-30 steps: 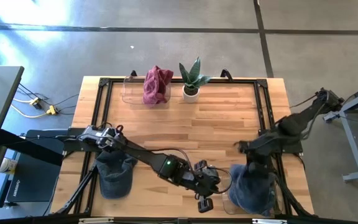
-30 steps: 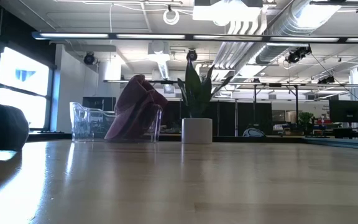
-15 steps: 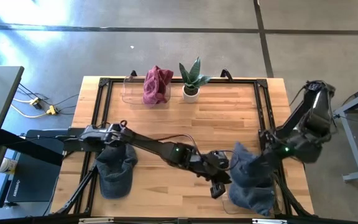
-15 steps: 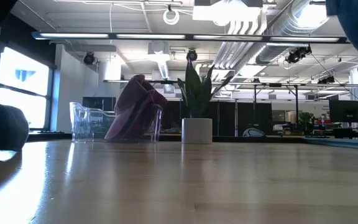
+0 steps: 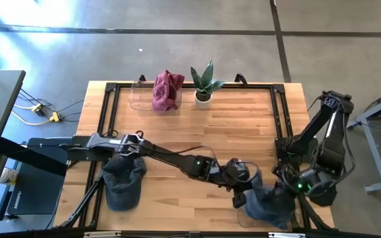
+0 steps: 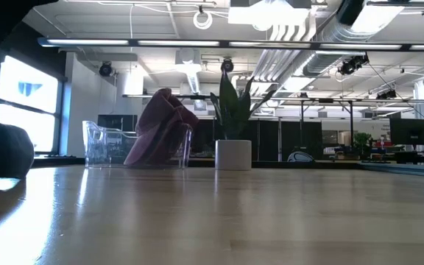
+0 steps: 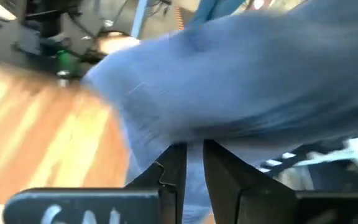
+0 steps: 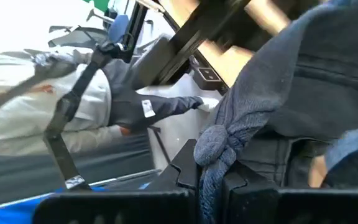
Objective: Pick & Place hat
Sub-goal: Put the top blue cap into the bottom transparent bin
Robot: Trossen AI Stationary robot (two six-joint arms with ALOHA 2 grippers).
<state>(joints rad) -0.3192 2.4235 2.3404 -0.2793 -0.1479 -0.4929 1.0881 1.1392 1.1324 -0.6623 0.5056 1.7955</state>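
Left pincer (image 5: 239,196) reaches far across the light wooden slatted table (image 5: 190,125) and sits against the near edge of the soft blue denim hat (image 5: 270,203); in its wrist view the two dark fingers (image 7: 176,171) stand almost together with blue cloth pressed at their tips, so it looks poised at a fold of the hat, though the blur leaves some doubt. Near that arm's base, well apart from the pincer, a second dark blue cloth cap (image 5: 122,182) lies flat on the table. Far beyond the pincer, at the table's back edge, a crumpled maroon cloth (image 5: 167,89) rests in a clear plastic bin (image 5: 141,96) beside a small green plant in a white pot (image 5: 204,84).

Right pincer (image 8: 210,174) is just beside the left one, on the hat's other side, gripping a thin fold of denim between its fingers.

Judging by the folds, the hat is light, limp and not fragile; it will sag and stretch when lifted, so a pinch on thick seamed cloth such as the brim edge should hold best. With both pincers on it, opposing pulls could slip the cloth free.
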